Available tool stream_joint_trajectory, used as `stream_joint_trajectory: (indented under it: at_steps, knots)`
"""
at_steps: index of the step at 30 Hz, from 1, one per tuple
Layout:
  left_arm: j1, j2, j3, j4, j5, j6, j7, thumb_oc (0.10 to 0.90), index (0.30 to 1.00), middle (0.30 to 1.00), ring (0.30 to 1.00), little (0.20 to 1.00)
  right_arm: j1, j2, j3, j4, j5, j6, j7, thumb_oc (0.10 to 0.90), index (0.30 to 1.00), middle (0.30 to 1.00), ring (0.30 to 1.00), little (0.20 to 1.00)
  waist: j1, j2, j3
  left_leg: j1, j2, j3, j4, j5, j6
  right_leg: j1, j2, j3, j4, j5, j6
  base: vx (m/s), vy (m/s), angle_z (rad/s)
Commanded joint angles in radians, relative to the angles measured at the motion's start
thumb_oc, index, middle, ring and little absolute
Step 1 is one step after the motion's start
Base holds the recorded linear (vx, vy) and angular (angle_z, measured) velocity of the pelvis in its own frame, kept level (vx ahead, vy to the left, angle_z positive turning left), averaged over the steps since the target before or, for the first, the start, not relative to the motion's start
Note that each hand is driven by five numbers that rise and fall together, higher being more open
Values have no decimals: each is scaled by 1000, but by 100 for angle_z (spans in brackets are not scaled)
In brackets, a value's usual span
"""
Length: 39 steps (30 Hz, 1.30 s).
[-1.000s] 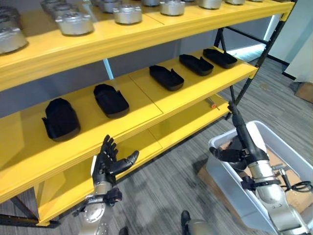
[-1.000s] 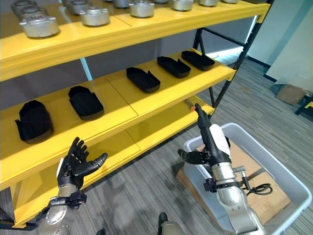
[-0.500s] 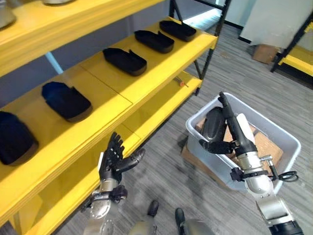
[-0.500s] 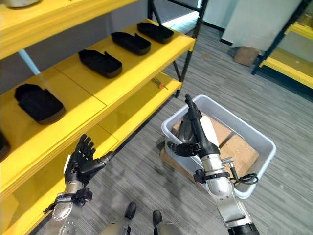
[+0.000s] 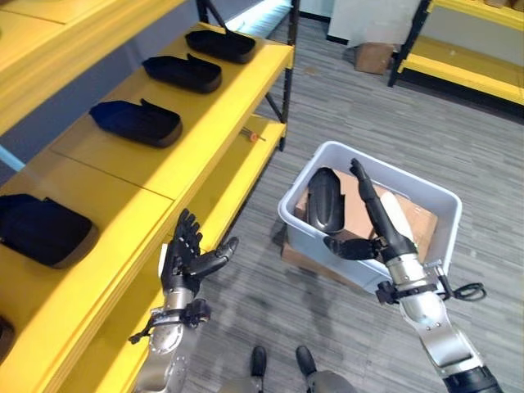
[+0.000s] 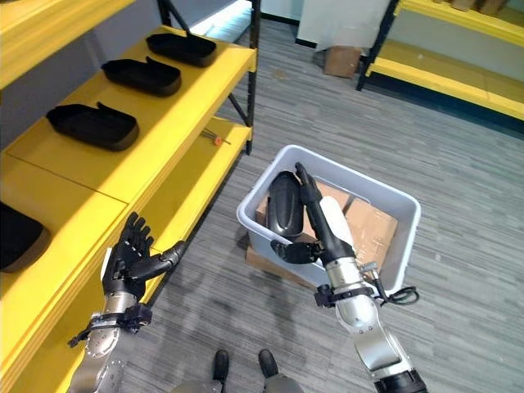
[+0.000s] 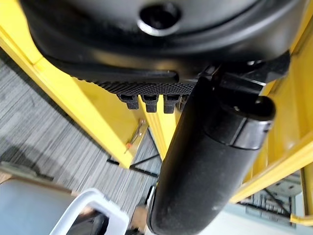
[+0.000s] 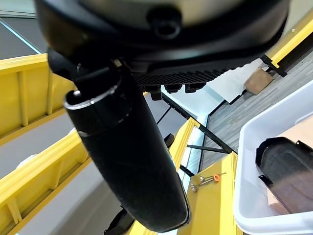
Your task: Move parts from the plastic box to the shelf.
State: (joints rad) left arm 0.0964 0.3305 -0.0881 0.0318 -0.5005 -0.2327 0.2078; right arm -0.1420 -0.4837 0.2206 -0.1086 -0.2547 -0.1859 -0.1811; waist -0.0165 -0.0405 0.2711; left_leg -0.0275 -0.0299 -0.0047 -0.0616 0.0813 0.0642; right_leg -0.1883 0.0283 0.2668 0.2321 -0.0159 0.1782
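Note:
A pale grey plastic box stands on the floor to the right of the yellow shelf. One black moulded part stands on end at the box's left side, on brown cardboard. My right hand hovers over the box just right of that part, open, with straight fingers and its thumb out toward the part's lower end. It holds nothing. My left hand is raised, open and empty, in front of the shelf's lower edge. Several black parts lie in a row on the middle shelf.
A small orange-tipped tool lies on the lowest shelf board. A flat cardboard piece sticks out under the box. A cardboard carton and a second yellow rack stand at the far right across grey carpet.
The whole picture has swung right and down, so the camera moved: the box now sits mid-view. My right hand stays straight over the box by the black part; the left hand stays open.

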Motion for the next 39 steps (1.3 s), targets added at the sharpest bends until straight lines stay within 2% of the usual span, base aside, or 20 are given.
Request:
stream_joint_trajectory:
  at_steps: [1, 3, 4, 7, 9, 10, 11, 13, 15, 19, 22, 26, 27, 28, 29, 32, 33, 37, 38, 39]
  knots:
    - [-18, 30, 40, -118, 33, -115, 8, 900, 1000, 1000, 1000, 1000, -117, -11, -38, -69, -25, -62, -57, 900, 1000, 1000, 1000, 1000, 26, -5, -36, -30, -3, -56, 41, -78, -2, -22, -159, -102, -128, 195, -2, 38, -124, -61]
    - [-49, 28, 29, -110, 42, -116, 18, 900, 1000, 1000, 1000, 1000, -135, -15, -42, -66, -39, -53, -70, 900, 1000, 1000, 1000, 1000, 12, 6, -12, -17, 27, -60, 44, -103, -18, -74, -250, -158, -227, 273, 4, 129, -207, -56]
    - [-60, 27, 20, -109, 49, -112, 17, 900, 1000, 1000, 1000, 1000, -135, -16, -44, -69, -45, -49, -70, 900, 1000, 1000, 1000, 1000, 4, 2, -5, -5, 34, -63, 43, -113, -28, -83, -270, -171, -256, 295, 14, 142, -176, -33]
    - [-69, 26, 15, -108, 58, -109, 14, 900, 1000, 1000, 1000, 1000, -139, -22, -53, -77, -57, -41, -70, 900, 1000, 1000, 1000, 1000, -2, -11, 5, 16, 51, -64, 45, -126, -47, -74, -303, -238, -276, 335, 31, 106, -204, 8]
    - [-78, 17, 11, -101, 62, -107, 11, 900, 1000, 1000, 1000, 1000, -134, -24, -51, -65, -54, -42, -67, 900, 1000, 1000, 1000, 1000, 1, -37, 0, 40, 50, -57, 32, -135, -66, -24, -314, -306, -311, 340, 47, 138, -232, 65]
    - [-82, 10, 11, -102, 51, -104, 8, 900, 1000, 1000, 1000, 1000, -139, -35, -49, -63, -53, -41, -65, 900, 1000, 1000, 1000, 1000, 2, -53, -5, 44, 67, -64, 23, -124, -83, -24, -309, -321, -290, 334, 46, 192, -318, 74]
    - [-75, 4, 18, -104, 42, -103, 10, 900, 1000, 1000, 1000, 1000, -140, -39, -50, -66, -50, -41, -63, 900, 1000, 1000, 1000, 1000, 5, -48, -10, 50, 90, -69, 16, -128, -92, -16, -298, -341, -282, 308, 43, 148, -260, 58]
    - [-74, 3, 19, -106, 41, -102, 10, 900, 1000, 1000, 1000, 1000, -141, -40, -49, -66, -49, -42, -63, 900, 1000, 1000, 1000, 1000, 1, -46, -11, 49, 92, -74, 13, -126, -94, -17, -298, -346, -279, 305, 42, 62, -146, 2]
    - [-65, -9, 16, -116, 29, -100, 7, 900, 1000, 1000, 1000, 1000, -155, -61, -40, -55, -50, -38, -59, 900, 1000, 1000, 1000, 1000, 0, -36, -11, 49, 147, -85, -3, -109, -118, -13, -269, -382, -259, 255, 20, 121, -316, -5]
    - [-68, -8, 11, -125, 18, -96, 4, 900, 1000, 1000, 1000, 1000, -187, -86, -36, -36, -46, -34, -81, 900, 1000, 1000, 1000, 1000, -3, -21, 3, 27, 208, -87, -22, -70, -152, -35, -233, -408, -233, 205, -6, 57, -218, 16]
    - [-70, 0, 7, -136, 16, -89, 0, 900, 1000, 1000, 1000, 1000, -229, -118, -29, -23, -67, -26, -96, 900, 1000, 1000, 1000, 1000, 1, -12, 14, 2, 233, -91, -26, -48, -167, -60, -213, -415, -212, 185, -20, 28, -178, 6]
    - [-73, 8, -3, -146, 3, -88, -3, 900, 1000, 1000, 1000, 1000, -342, -226, -16, 16, -120, -9, -132, 900, 1000, 1000, 1000, 1000, 11, -4, 36, -43, 255, -95, -26, -13, -188, -112, -193, -424, -175, 166, -36, 0, -124, 5]
    - [-70, 22, -7, -149, -1, -88, -4, 900, 1000, 1000, 1000, 1000, -417, -326, 4, 50, -184, 10, -153, 900, 1000, 1000, 1000, 1000, 21, -4, 50, -70, 262, -98, -26, 7, -196, -139, -186, -427, -162, 163, -40, -35, -124, 6]
    - [-69, 27, -12, -155, -5, -90, -4, 900, 1000, 1000, 1000, 1000, -464, -371, 29, 78, -203, 18, -162, 900, 1000, 1000, 1000, 1000, 27, -2, 57, -84, 264, -98, -26, 16, -200, -153, -185, -429, -155, 162, -42, -60, -136, 15]
    - [-73, 45, -23, -158, -4, -90, -5, 900, 1000, 1000, 1000, 1000, -574, -487, 107, 145, -286, 50, -168, 900, 1000, 1000, 1000, 1000, 37, -5, 74, -109, 268, -99, -26, 40, -208, -178, -181, -432, -144, 162, -46, -63, -94, 12]
    - [-73, 45, -21, -163, -7, -89, -3, 900, 1000, 1000, 1000, 1000, -682, -560, 202, 205, -330, 62, -171, 900, 1000, 1000, 1000, 1000, 40, 3, 91, -136, 272, -105, -26, 59, -215, -207, -178, -432, -129, 159, -50, -42, -72, 8]
    - [-77, 65, -33, -166, -7, -93, -3, 900, 1000, 1000, 1000, 1000, -770, -644, 293, 258, -393, 77, -154, 900, 1000, 1000, 1000, 1000, 58, -2, 109, -158, 273, -109, -26, 76, -222, -228, -181, -439, -123, 159, -53, -31, -42, 11]
    - [-84, 59, -36, -165, -4, -96, 6, 900, 1000, 1000, 1000, 1000, -908, -663, 415, 351, -355, 73, -152, 900, 1000, 1000, 1000, 1000, 60, 14, 133, -198, 273, -115, -26, 111, -231, -271, -185, -443, -105, 158, -57, -41, -56, 22]
    - [-87, 79, -48, -159, -9, -100, 3, 900, 1000, 1000, 1000, 1000, -991, -715, 522, 410, -396, 80, -135, 900, 1000, 1000, 1000, 1000, 79, 12, 146, -215, 274, -119, -26, 124, -237, -291, -189, -449, -96, 157, -60, -23, -18, 11]
    - [-88, 72, -46, -157, -9, -101, 3, 900, 1000, 1000, 1000, 1000, -1015, -713, 546, 421, -393, 79, -138, 900, 1000, 1000, 1000, 1000, 75, 17, 146, -218, 274, -118, -26, 124, -238, -295, -190, -447, -93, 157, -60, 0, 0, 0]
